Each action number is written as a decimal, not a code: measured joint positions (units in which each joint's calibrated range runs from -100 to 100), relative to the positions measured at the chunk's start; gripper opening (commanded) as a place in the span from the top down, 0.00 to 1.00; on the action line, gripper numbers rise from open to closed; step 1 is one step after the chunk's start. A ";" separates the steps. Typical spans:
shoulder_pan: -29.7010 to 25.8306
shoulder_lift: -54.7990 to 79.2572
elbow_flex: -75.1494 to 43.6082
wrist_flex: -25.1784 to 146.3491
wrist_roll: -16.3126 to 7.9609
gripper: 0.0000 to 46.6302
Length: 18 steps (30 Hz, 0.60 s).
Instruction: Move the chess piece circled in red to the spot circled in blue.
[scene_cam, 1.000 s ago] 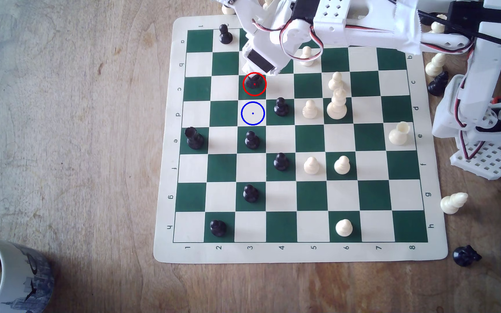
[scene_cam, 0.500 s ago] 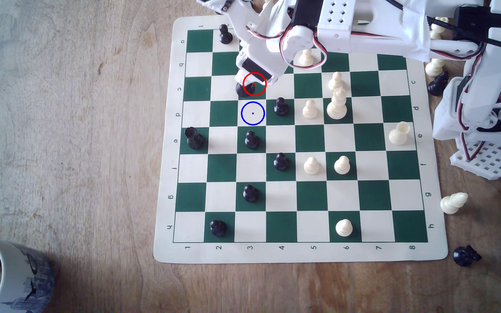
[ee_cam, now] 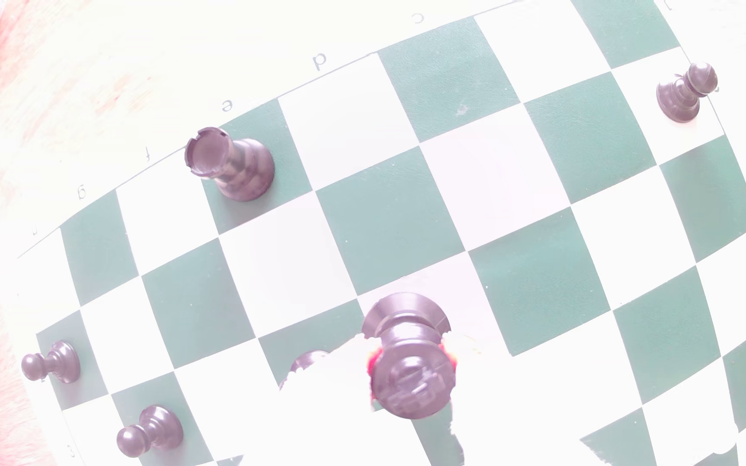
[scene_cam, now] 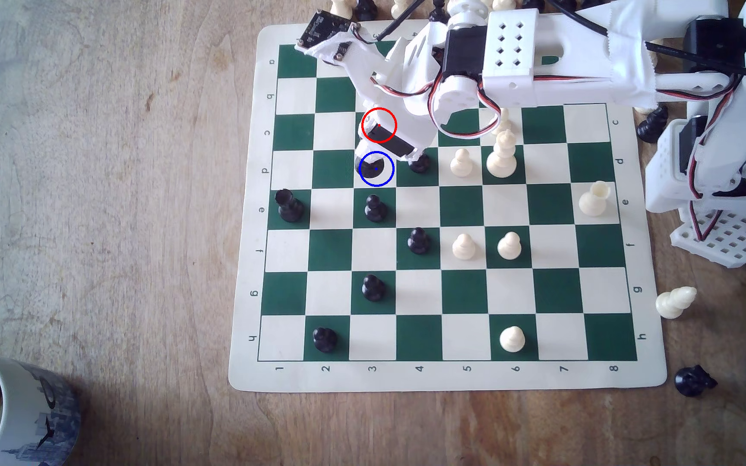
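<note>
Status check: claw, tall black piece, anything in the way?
Claw shut on tall black piece. Piece over blue-ringed square, contact unclear. Black pawn on next square.

The chessboard lies right of centre on the desk; a mug sits lower left, the arm's base at the right edge.
</note>
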 measured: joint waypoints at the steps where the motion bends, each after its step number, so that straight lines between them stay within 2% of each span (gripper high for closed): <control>1: 0.15 0.00 0.00 -0.24 0.00 0.98; 18: 1.33 2.09 2.08 -1.99 0.00 0.98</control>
